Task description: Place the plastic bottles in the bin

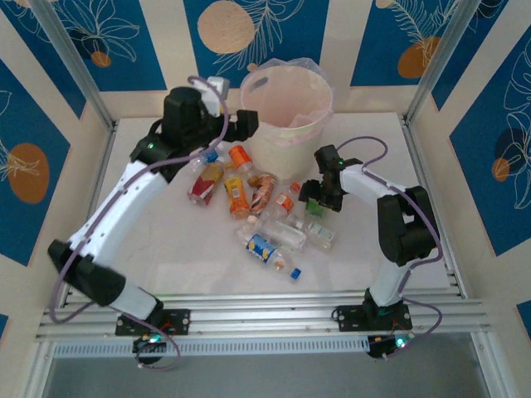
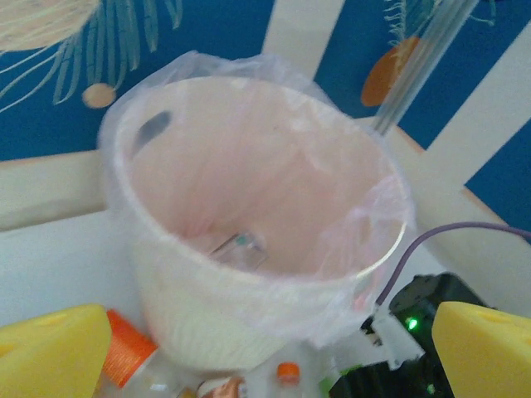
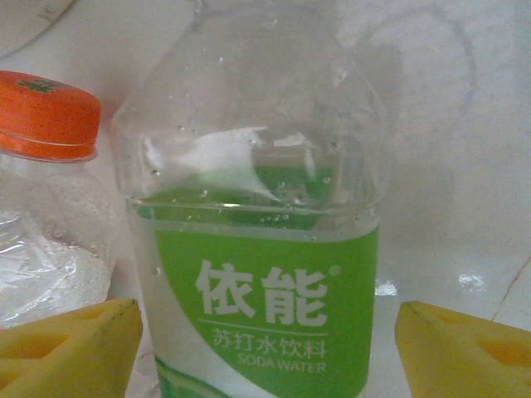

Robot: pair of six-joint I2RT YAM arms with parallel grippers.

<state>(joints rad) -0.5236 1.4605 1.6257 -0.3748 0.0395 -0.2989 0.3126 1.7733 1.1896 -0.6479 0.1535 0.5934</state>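
Note:
Several plastic bottles [image 1: 249, 195] lie in a heap on the white table in front of the bin [image 1: 286, 124], a cream bucket lined with a thin pinkish bag. Inside the bin [image 2: 207, 332] lies one clear bottle with a green cap [image 2: 241, 247]. My left gripper [image 1: 245, 124] [image 2: 265, 352] hangs open beside the bin's rim, with nothing between its yellow fingers. My right gripper [image 1: 318, 201] [image 3: 265, 352] is down at the right of the heap. Its fingers straddle a clear green-labelled soda water bottle [image 3: 257, 290], and a narrow gap shows at the right finger [image 3: 465, 348].
An orange-capped clear bottle [image 3: 46, 166] lies right beside the green-labelled one. Another orange cap [image 2: 129, 348] and more bottles sit at the bin's foot. Metal frame posts [image 1: 70, 62] and patterned walls close in the table; a rail [image 1: 265, 311] runs along its near edge.

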